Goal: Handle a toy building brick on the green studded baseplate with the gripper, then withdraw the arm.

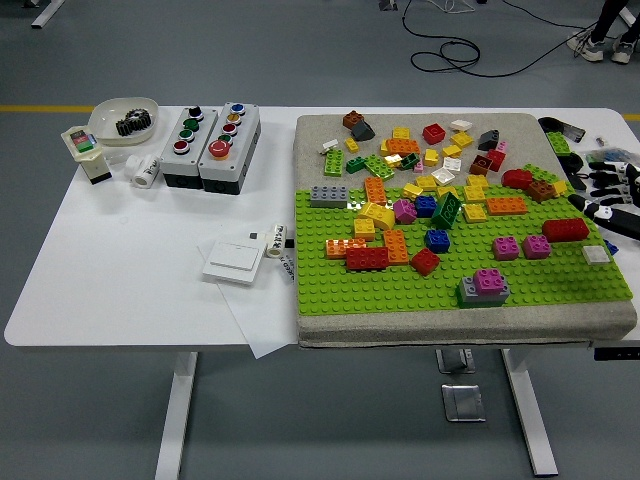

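Note:
A green studded baseplate lies on a grey mat on the right half of the white table. Several loose and stacked bricks cover its far half and the mat behind it. My right hand comes in at the right edge, over the baseplate's far right corner. Its black and white fingers are spread and hold nothing. A long red brick lies just left of and below the fingers, and a white tile sits nearer the front. A pink brick on a grey one stands near the front. The left arm is out of view.
Two grey button boxes, a white bowl with a black gear, a white switch plate on a paper sheet and a small white cylinder occupy the table's left half. A person's shoes show at top right.

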{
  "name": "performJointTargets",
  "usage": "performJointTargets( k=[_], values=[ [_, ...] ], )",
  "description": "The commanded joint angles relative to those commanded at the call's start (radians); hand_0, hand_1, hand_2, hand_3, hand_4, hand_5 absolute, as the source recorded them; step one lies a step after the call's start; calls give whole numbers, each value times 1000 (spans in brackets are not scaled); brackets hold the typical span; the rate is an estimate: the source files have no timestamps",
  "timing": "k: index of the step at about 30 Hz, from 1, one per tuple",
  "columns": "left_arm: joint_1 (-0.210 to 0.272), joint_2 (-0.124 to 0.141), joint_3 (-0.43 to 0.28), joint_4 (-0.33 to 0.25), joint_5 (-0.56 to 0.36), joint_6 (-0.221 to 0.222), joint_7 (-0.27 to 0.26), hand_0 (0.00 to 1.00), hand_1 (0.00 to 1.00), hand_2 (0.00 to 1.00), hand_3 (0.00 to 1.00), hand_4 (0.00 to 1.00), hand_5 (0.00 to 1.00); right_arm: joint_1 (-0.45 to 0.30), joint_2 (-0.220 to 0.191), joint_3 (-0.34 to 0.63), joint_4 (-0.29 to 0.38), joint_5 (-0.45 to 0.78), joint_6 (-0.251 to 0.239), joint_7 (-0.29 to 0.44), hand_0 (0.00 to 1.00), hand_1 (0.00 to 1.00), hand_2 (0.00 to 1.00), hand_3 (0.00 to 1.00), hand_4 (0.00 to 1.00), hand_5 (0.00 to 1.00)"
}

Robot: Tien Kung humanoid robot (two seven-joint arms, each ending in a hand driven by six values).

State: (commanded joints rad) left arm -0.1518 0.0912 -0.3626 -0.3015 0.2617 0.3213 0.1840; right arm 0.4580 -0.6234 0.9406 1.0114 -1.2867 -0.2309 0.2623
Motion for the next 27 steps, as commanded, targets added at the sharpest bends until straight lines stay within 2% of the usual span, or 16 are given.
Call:
performJointTargets(
  k=[3, 4, 6, 9, 10, 15, 16, 17, 21, 22, 27],
  values=[
    [2, 1, 0, 0, 1, 0, 0, 599, 686, 653, 549, 564, 611, 17, -4, -19, -18, -78, -15, 9, 599, 663, 749, 817, 925, 215],
    [2, 1, 0, 0, 1, 0, 0, 600, 686, 652, 548, 564, 611, 23, -5, -25, -26, -117, -20, 11, 562, 645, 722, 768, 942, 187],
    [4, 1, 0, 0, 1, 0, 0, 600, 686, 652, 548, 564, 611, 34, -5, -35, -38, -202, -28, 12, 562, 645, 722, 768, 942, 187],
    [5, 3, -1, -1, 2, 0, 1, 600, 686, 652, 548, 564, 611, 56, -1, -54, -55, -337, -6, 3, 562, 645, 722, 768, 942, 187],
    [6, 3, -1, -1, 3, 0, 1, 600, 686, 653, 549, 564, 612, 61, 1, -59, -59, -370, 2, 0, 520, 593, 658, 768, 948, 195],
    [7, 4, 0, -2, 2, 0, 0, 600, 686, 653, 549, 564, 612, 84, 15, -80, -73, -576, 25, -15, 520, 593, 658, 768, 948, 195],
    [7, 4, 0, -2, 1, 0, 0, 600, 687, 652, 549, 564, 612, 87, 16, -82, -74, -608, 27, -16, 462, 510, 541, 772, 929, 190],
    [7, 4, -1, -2, 4, 0, 1, 600, 687, 652, 549, 564, 612, 92, 18, -89, -73, -634, 36, -20, 462, 510, 541, 772, 929, 190],
    [8, 5, -2, -2, 5, 0, 2, 600, 687, 652, 549, 564, 612, 108, 21, -108, -68, -660, 64, -27, 462, 510, 541, 772, 929, 190],
    [9, 5, -2, -2, 5, 0, 2, 599, 687, 652, 549, 564, 613, 109, 21, -110, -68, -661, 65, -27, 466, 473, 514, 779, 920, 197],
    [10, 6, -5, -2, 10, -1, 3, 599, 687, 652, 549, 564, 613, 125, 30, -128, -67, -677, 56, -32, 466, 473, 514, 779, 920, 197]
  ],
)
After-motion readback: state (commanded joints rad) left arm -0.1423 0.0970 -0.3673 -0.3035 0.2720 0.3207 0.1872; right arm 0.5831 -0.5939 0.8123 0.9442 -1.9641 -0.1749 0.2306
